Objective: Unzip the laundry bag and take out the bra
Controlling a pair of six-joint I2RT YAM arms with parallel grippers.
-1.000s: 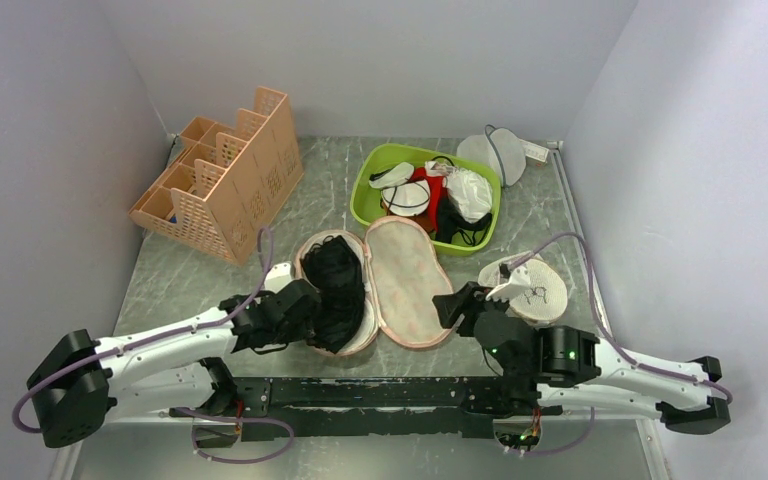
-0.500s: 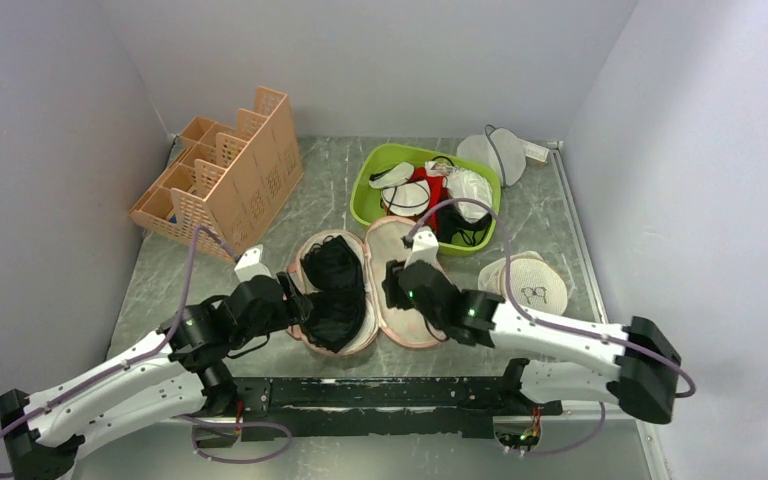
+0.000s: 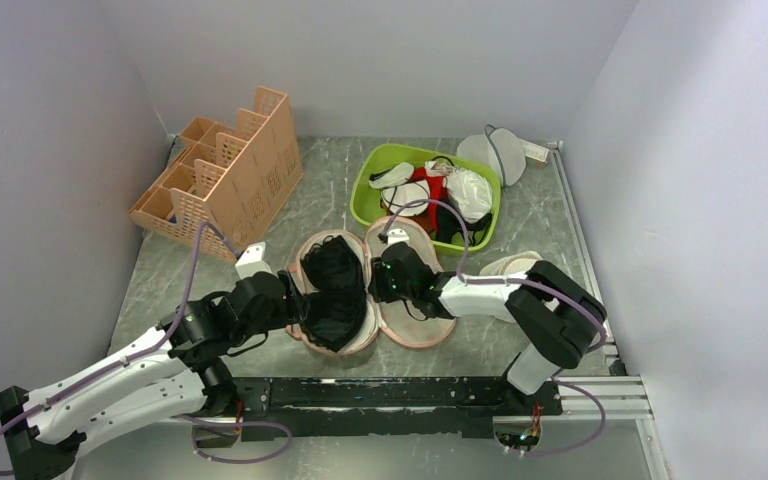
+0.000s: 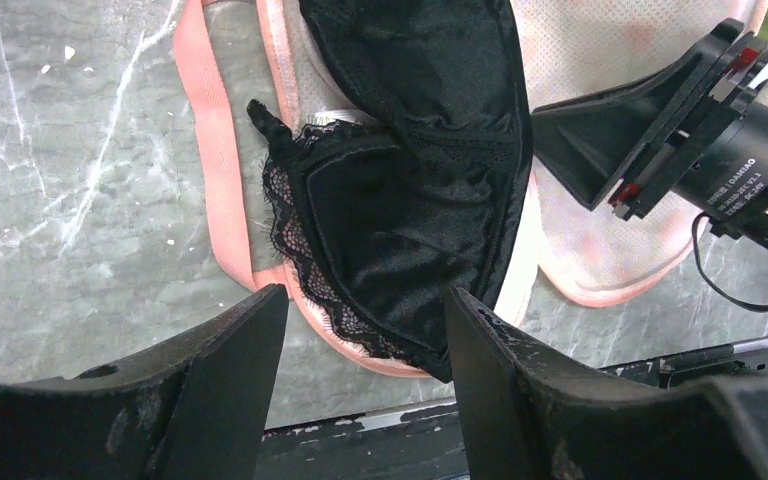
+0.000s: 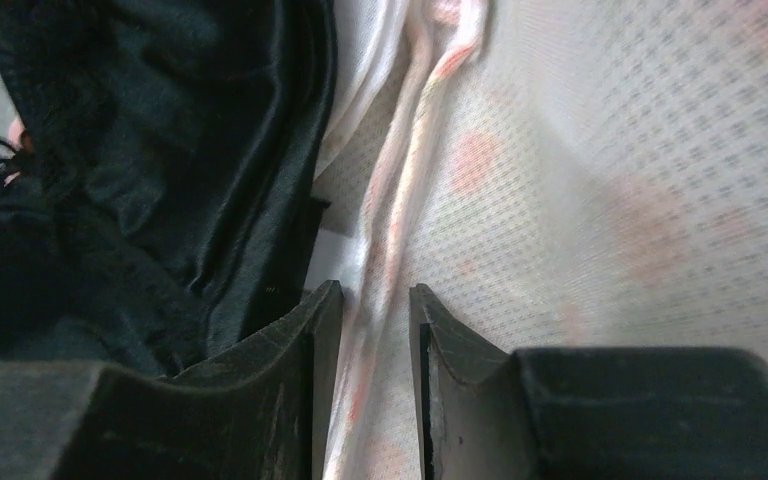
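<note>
On left half of opened laundry bag [image 3: 422,326], bra [image 3: 332,290] lying with long axis along the bag, straight ahead of left gripper [image 4: 365,300], jaws spread. At bag's middle seam, right gripper [image 5: 375,292], jaws narrow around it; true pinch impossible to tell.

Only thing I can actually read is "DAMIAO", white letters on the right arm's black motor housing [image 4: 752,165]. The smaller print underneath is too tiny.
</note>
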